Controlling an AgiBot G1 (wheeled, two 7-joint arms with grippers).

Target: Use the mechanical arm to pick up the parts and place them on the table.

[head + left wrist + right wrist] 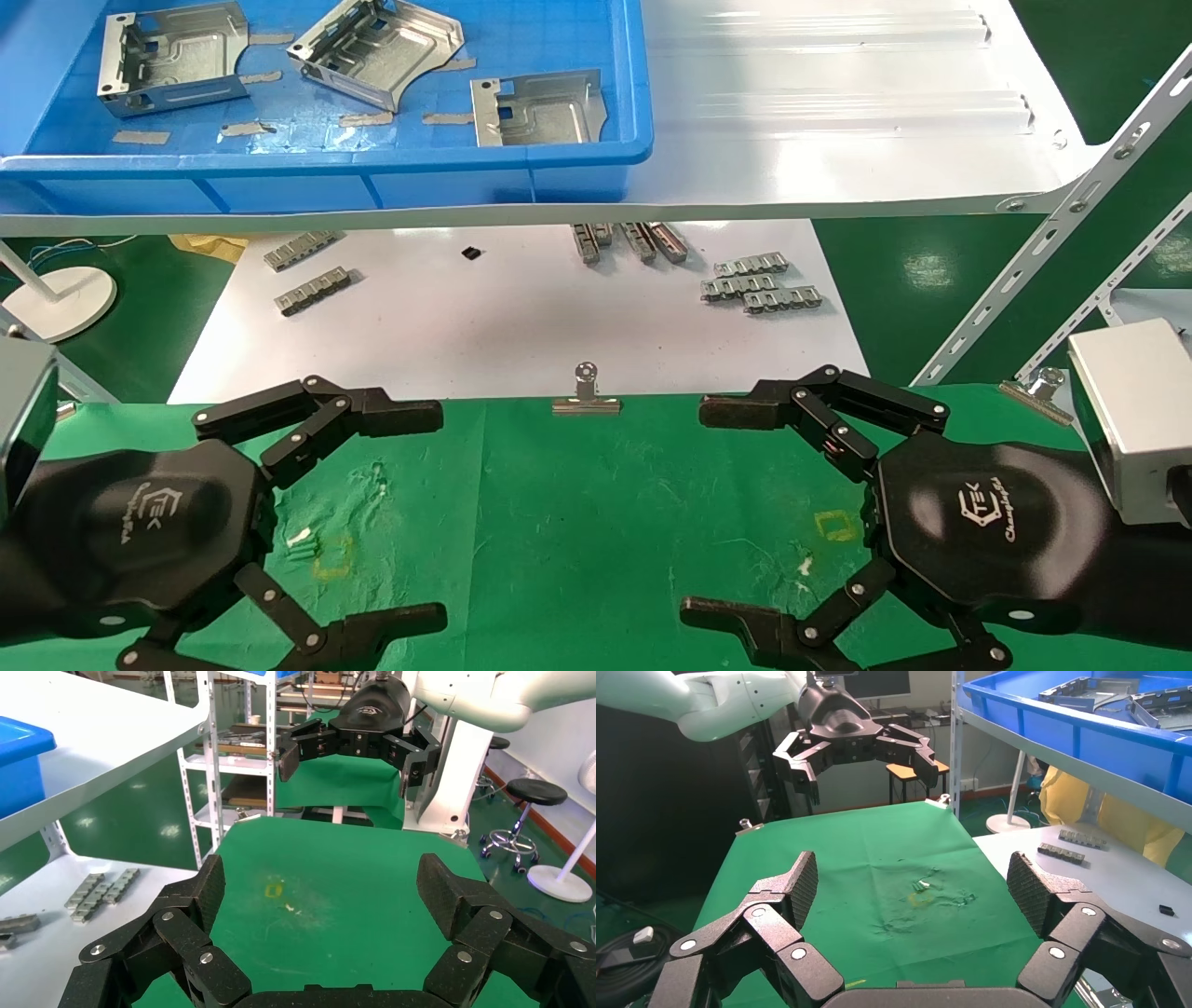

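We see both arms high over the green-clothed desk point(577, 522), facing each other, neither holding anything. The left gripper point(438, 513) hangs over the left half of the cloth, fingers point(391, 415) spread wide apart with only cloth between them. The right gripper point(694, 513) sits over the right half, its fingers point(745, 410) likewise spread wide and empty. In the left wrist view the left gripper point(320, 881) frames bare green cloth and a yellow square mark point(272, 891); the right gripper point(348, 759) shows farther off, spread. In the right wrist view the right gripper point(912, 881) frames wrinkled cloth, with the left gripper point(866, 762) beyond it.

The parts are all up in the blue bin point(596, 149) on the glossy white shelf point(838, 112), well apart from both grippers. We count three sheet-metal brackets: one at the bin's left point(172, 58), one tilted in the middle point(377, 51), one lying flat near the bin's front right wall point(538, 110).

Below the shelf, a white board point(512, 326) carries small grey ridged strips point(759, 284). A silver binder clip point(586, 391) sits on the cloth's far edge, between the two grippers.
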